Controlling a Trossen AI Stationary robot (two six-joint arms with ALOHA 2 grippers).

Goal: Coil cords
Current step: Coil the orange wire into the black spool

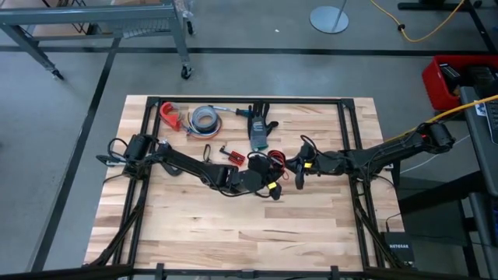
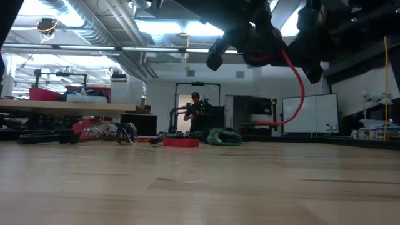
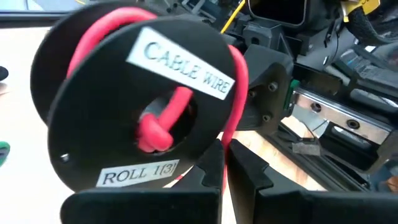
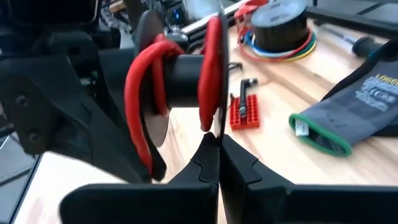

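robotics lab, exposed ceiling ducts (image 2: 62,9), whiteboard (image 2: 306,112), wooden workbench (image 1: 233,225), metal cart (image 1: 101,23)

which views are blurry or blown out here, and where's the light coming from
Low view: ceiling lights glare bright, arms and red cord hang as dark silhouettes. Left wrist view: spool looms close and soft, though its label stays readable. Right wrist view: spool and glove slightly blurred. High view: even light, wooden table sharp.

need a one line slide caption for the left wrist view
Left gripper shut on the cord of a black spool labelled "CABLE WIRE", red cord looped through its hub and around it.
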